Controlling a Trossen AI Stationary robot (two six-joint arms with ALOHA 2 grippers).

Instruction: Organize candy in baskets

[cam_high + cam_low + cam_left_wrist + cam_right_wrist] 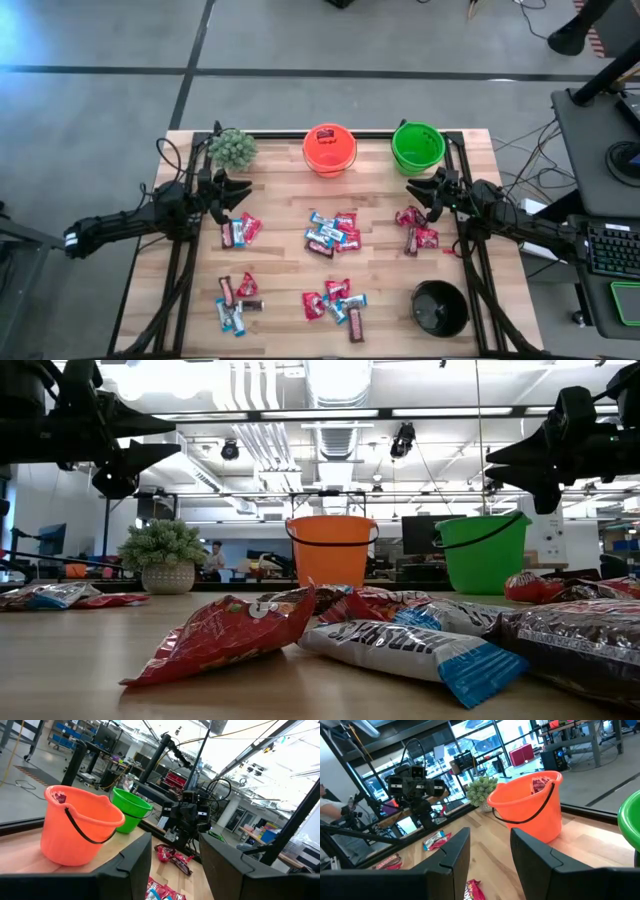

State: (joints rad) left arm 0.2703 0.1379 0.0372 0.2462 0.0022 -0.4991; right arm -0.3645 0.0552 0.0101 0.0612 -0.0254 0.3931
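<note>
left gripper (243,192): fingers apart, empty, left of orange pail (329,150) | right gripper (413,190): fingers apart, empty, right of it | candy (330,232): on table

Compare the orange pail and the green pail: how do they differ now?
The orange pail already holds a red candy, while the green pail looks empty. The orange pail stands at the middle of the table's far edge, the green pail nearer the right arm. Both are upright, round, with dark handles.
</note>
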